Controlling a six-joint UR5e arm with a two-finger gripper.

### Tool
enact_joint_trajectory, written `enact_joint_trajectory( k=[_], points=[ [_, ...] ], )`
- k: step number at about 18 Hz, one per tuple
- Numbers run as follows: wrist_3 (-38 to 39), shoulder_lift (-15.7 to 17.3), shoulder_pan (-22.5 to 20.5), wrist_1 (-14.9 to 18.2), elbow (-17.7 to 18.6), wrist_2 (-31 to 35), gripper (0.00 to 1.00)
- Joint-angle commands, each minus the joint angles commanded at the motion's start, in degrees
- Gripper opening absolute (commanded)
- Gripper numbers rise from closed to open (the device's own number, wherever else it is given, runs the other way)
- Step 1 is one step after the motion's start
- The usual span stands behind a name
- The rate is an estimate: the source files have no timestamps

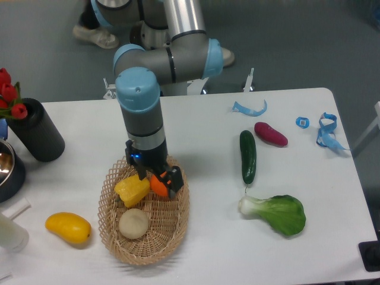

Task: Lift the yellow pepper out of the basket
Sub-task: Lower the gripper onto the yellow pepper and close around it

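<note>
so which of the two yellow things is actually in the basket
The yellow pepper, the blocky lobed one, lies inside the basket beside the orange. The smooth oval mango lies on the table outside it.

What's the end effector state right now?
End effector: open, holding nothing, over the basket beside the yellow pepper and orange.

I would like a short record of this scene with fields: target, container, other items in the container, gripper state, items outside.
target: yellow pepper, in the basket's left part, not gripped
container: basket
other items inside: orange, pale ball
gripper state: gripper open, over the orange
items outside: mango, cucumber, bok choy
</note>
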State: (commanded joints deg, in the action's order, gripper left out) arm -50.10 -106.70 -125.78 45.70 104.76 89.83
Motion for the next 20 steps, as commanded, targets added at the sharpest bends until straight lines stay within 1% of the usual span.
enact_joint_trajectory(
  k=[1,6,12,15,17,20],
  points=[
    [-0.09,-0.18,0.27,0.0,0.52,-0.17,1.0],
    [-0.62,-2.72,0.53,-0.17,0.62,-0.18,1.0],
    [-0.62,-2.9,1.76,0.0,0.88,-0.44,1.0],
    [-0.53,-3.95,2.38,0.09,0.97,-0.44,1.0],
    [-0.44,-4.4,2.9,0.0,1.41,-0.44,1.0],
    [-0.53,-4.22,3.17,0.0,2.11,-0.44,1.0]
  ],
)
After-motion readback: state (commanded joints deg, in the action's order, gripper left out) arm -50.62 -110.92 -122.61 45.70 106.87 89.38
